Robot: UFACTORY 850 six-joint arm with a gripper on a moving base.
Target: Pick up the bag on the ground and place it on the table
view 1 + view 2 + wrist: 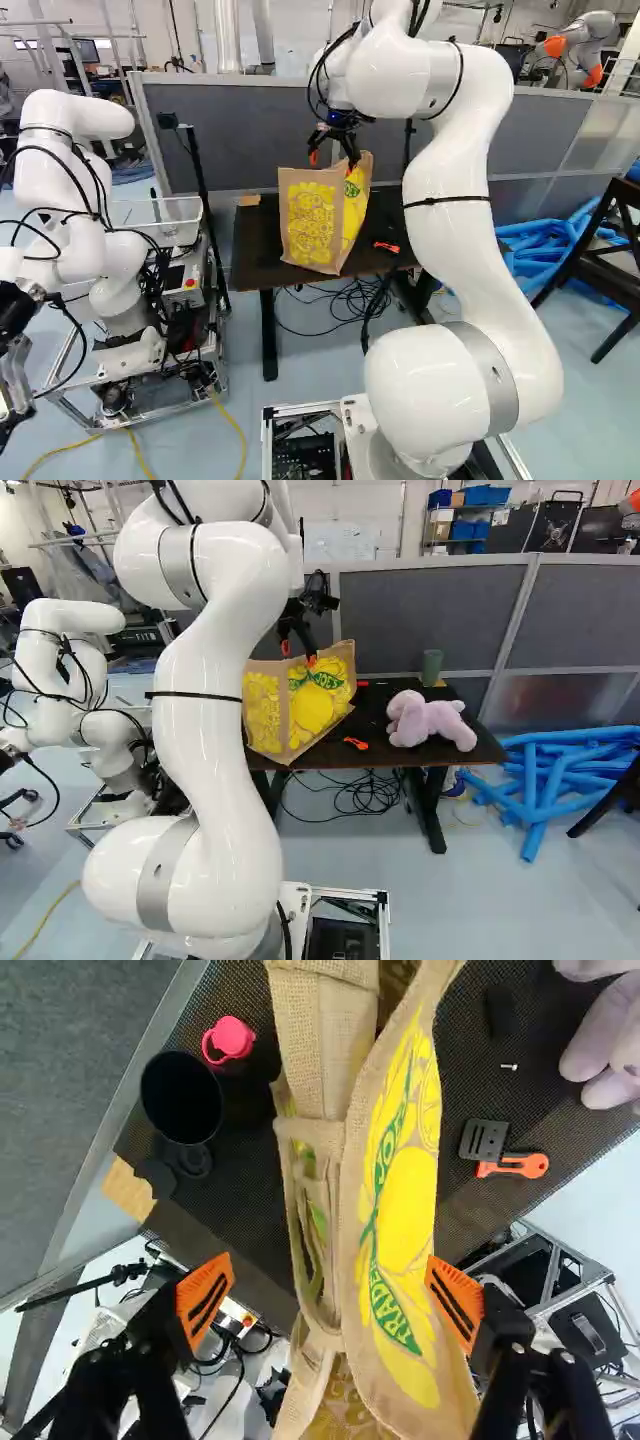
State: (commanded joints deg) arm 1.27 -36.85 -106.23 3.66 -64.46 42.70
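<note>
1. From where I'm standing the bag (312, 222) looks pretty much delivered: it's upright on the table (378, 702), over by the near edge. Can't tell if its bottom pokes past that edge a bit.
2. Gripper (330, 1295) is above the table with its jaws spread wide, bag in between. One orange pad (455, 1303) is right by the printed side, maybe brushing it; the other's well apart from the bag. So no grip, imo.
3. Pick-up and placing both look done, I'd call it nearly finished.
4. What's left: back off straight up from the table without snagging a handle (315, 1215), or the bag could tip, lol.
</note>
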